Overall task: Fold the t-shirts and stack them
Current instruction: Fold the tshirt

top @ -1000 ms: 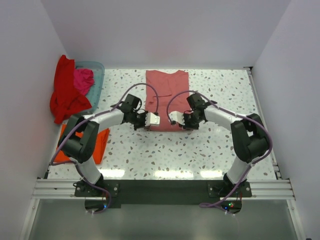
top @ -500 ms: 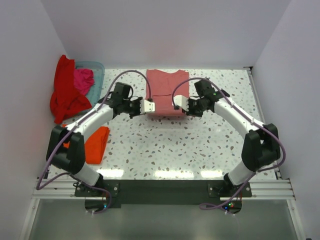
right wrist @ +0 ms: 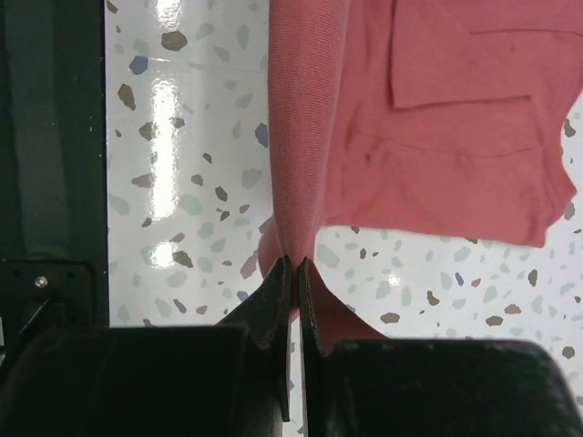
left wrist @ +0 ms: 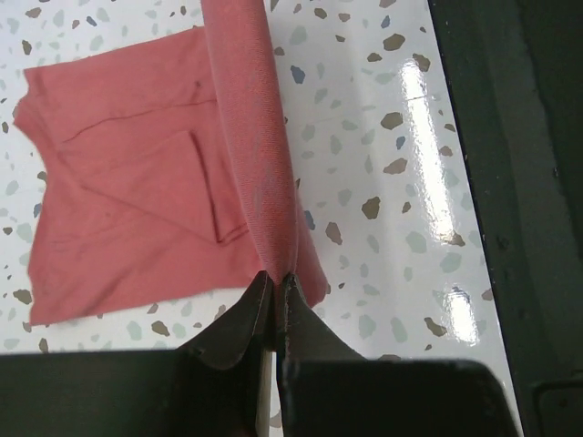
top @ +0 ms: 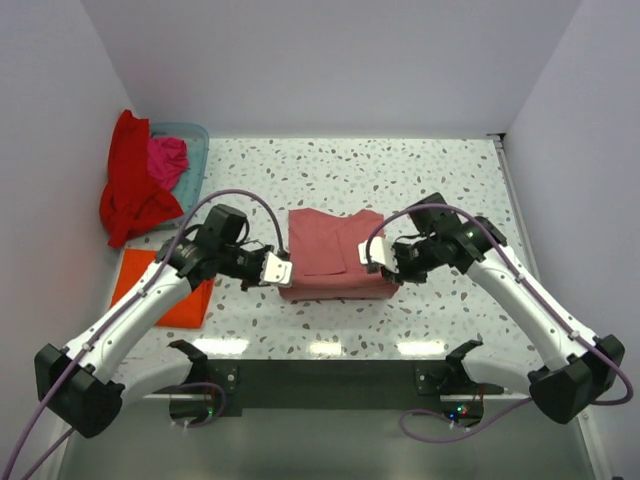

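"Why does each arm take an end of it?"

"To keep the fold straight, I'd say. The left gripper (left wrist: 276, 282) and right gripper (right wrist: 293, 266) are each pinched tight on the rose-pink t-shirt's (top: 325, 245) near folded edge; it lies mid-way across the table (top: 450, 170), towards the front."

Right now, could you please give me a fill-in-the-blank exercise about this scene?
1. The left gripper and the right gripper are both ____ on the pink t-shirt.
2. The orange t-shirt lies partly under the ____ arm.
3. The magenta t-shirt lies in the ____ basket.
Missing words: shut; left; blue.
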You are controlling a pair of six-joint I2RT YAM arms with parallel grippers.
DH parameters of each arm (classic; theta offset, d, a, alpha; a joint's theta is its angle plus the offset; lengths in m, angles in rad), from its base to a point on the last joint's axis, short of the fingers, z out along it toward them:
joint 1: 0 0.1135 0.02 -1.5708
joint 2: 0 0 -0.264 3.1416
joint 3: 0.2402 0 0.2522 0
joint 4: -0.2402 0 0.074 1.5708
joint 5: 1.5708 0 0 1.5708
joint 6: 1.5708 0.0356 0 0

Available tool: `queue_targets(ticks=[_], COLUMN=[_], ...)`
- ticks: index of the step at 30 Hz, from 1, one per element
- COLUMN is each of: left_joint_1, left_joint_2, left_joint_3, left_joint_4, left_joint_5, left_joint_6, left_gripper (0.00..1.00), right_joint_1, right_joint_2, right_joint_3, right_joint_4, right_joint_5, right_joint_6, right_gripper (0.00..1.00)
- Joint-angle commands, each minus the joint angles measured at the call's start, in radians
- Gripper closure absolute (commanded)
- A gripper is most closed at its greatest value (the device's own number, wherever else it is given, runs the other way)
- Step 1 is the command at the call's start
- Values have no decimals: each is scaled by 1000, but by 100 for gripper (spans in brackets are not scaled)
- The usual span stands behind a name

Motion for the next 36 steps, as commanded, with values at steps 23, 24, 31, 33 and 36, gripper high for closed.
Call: queue_targets(ticks=[23, 24, 31, 33, 36], left_joint_1=[241, 241, 236, 236, 238], left_joint_2=[1134, 1148, 1037, 984, 889], left_joint_3=[824, 820, 602, 541, 525], left_joint_4=[85, 79, 114, 94, 44], left_joint_5=[-31, -37, -22, -3, 37], left_joint_6=[-74, -71, -54, -37, -26], left_gripper=[100, 100, 100, 100, 100], right_joint_1=[-229, -228, -200, -185, -186], right_joint_2=[1113, 1130, 1041, 980, 882], right_joint_3=[805, 806, 637, 546, 515], right_joint_4=[20, 29, 60, 68, 46], right_joint_5=[15, 16, 28, 15, -39], right_joint_6=[-126, -121, -135, -124, -80], right_gripper=[100, 100, 100, 100, 100])
